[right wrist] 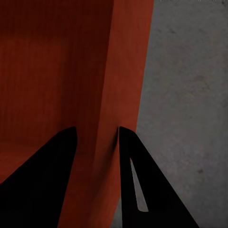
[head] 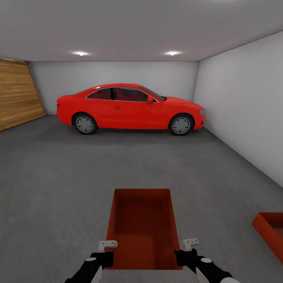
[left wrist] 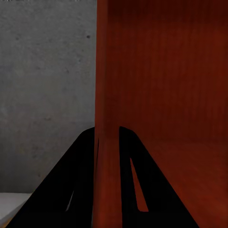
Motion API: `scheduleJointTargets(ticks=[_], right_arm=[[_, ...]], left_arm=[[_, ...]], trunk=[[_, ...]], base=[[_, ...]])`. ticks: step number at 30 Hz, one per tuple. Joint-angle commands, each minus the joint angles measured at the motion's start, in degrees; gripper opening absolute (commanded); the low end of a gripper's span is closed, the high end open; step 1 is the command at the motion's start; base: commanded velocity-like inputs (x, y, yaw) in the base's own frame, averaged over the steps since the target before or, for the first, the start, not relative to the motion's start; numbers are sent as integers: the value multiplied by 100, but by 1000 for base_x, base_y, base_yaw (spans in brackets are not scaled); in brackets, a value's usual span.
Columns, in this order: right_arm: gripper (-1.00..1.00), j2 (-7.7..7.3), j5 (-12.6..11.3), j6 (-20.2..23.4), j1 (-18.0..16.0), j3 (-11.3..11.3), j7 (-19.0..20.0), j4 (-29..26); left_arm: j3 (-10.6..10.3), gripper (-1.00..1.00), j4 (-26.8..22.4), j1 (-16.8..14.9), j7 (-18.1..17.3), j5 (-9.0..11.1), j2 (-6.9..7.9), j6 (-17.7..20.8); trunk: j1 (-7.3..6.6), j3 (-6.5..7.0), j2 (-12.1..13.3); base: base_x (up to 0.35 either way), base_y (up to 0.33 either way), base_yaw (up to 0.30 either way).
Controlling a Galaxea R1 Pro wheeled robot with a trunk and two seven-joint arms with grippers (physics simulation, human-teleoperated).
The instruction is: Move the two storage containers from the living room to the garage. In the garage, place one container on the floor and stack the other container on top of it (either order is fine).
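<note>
I am in the garage. One orange-red storage container (head: pixel 142 224) is held in front of me over the dark grey floor (head: pixel 59 177), its open top facing up. My left gripper (head: pixel 107 257) is shut on its left wall (left wrist: pixel 107 95), one finger on each side. On the opposite wall (right wrist: pixel 126 71), my right gripper (head: pixel 181 256) is shut the same way. The other storage container (head: pixel 270 232) sits on the floor to my right, cut off by the picture's edge.
A red car (head: pixel 129 108) is parked across the far end of the garage. A wood-panelled door (head: pixel 17 94) is on the left and a pale wall (head: pixel 243 106) runs along the right. Open concrete lies between me and the car.
</note>
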Motion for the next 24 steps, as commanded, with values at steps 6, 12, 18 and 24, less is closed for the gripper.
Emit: scheduleJointTargets(ticks=[6,12,18,24], right_arm=[[-100,-115,59,-29,-3,-23,308,16],[-100,-114,59,-26,-3,-23,308,16],[-100,-113,59,-28,-3,-23,308,16],[-100,-114,59,-26,-3,-23,308,16]], left_arm=[[242,-100,-56,-7,-9,26,252,44],[242,-100,-56,-7,-9,26,252,38],[242,-100,-56,-7,-9,26,252,36],[242,-100,-56,-7,-9,26,252,38]], trunk=[[3,-13,-13],[3,-13,-13],[3,-13,-13],[3,-13,-13]], base=[[95,0,0],[227,0,0],[25,0,0],[1,45,0]])
